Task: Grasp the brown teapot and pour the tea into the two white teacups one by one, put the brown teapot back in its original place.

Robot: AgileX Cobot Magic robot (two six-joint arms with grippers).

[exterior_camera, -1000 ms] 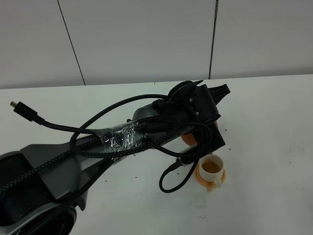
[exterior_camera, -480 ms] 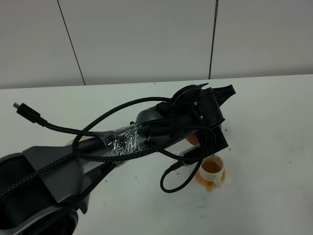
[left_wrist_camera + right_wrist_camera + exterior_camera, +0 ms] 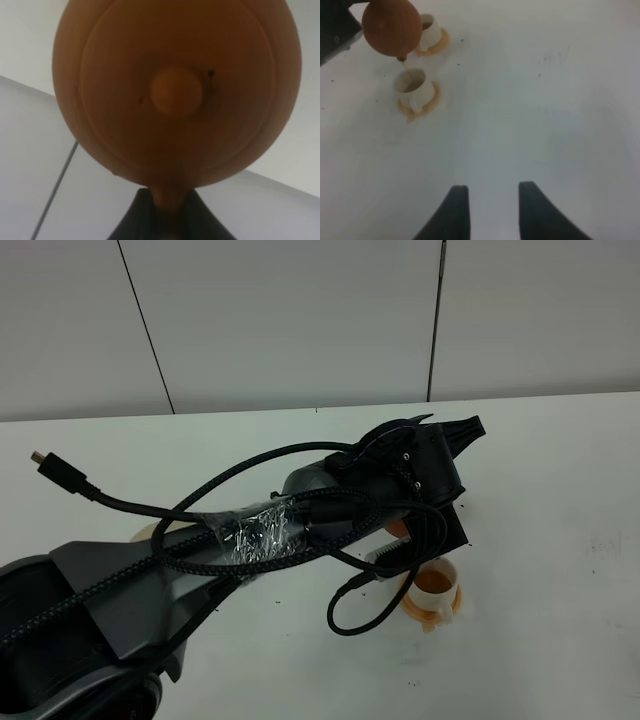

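- Left gripper (image 3: 167,220) has edged farther over the near teacup (image 3: 437,592); jaws pinch the brown teapot (image 3: 391,27), tipped spout-down above it.
- Tea (image 3: 434,582) is in that cup, so pouring looks under way.
- Right gripper (image 3: 492,210): jaws spread, empty, over the desk (image 3: 545,125).

Brown teapot (image 3: 175,90): plain terracotta-orange. Two teacups (image 3: 416,92) (image 3: 432,30) cream-white; saucers (image 3: 434,100) orange. Tea (image 3: 433,582) amber-brown. Surface (image 3: 530,100) white, few tiny dark specks. Left arm (image 3: 110,590) black-grey, cable (image 3: 120,502) black braided, tape (image 3: 255,530) clear and shiny. Right end effector (image 3: 493,187) black. Wall (image 3: 300,320) pale grey, dark seams.
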